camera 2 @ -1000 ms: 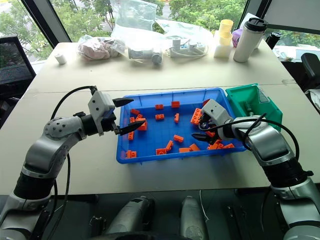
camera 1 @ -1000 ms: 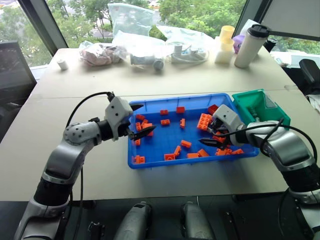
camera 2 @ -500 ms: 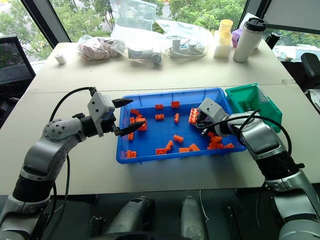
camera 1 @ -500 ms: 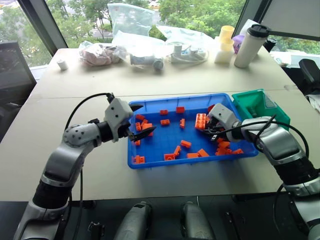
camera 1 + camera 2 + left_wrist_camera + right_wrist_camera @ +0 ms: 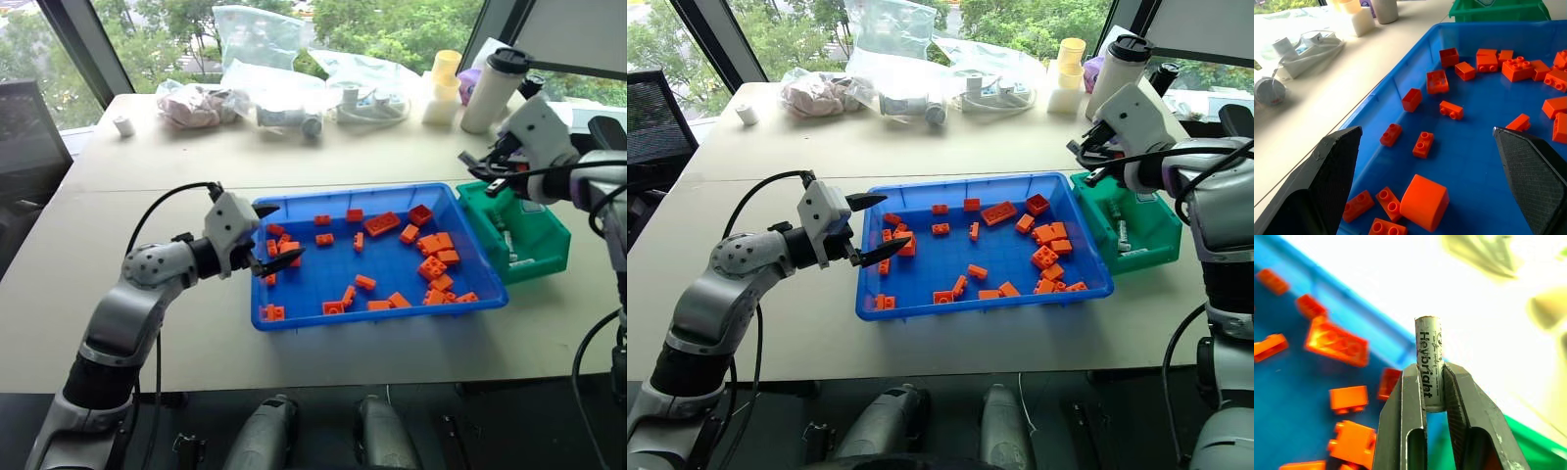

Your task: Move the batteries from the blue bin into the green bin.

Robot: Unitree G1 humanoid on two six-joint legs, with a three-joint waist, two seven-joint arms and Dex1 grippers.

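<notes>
Gripping one silver-grey cylindrical metal battery (image 5: 1430,363) between its two black fingers, my right gripper (image 5: 487,174) hangs above the small teal-green plastic bin (image 5: 545,245), at its far corner. I judge this battery lifted but not delivered. At least one battery (image 5: 1122,235) lies inside that bin. My left gripper (image 5: 874,227) stands open and empty over the large shallow bright-blue plastic bin (image 5: 950,306), where I find orange toy bricks (image 5: 1048,257) and no battery.
</notes>
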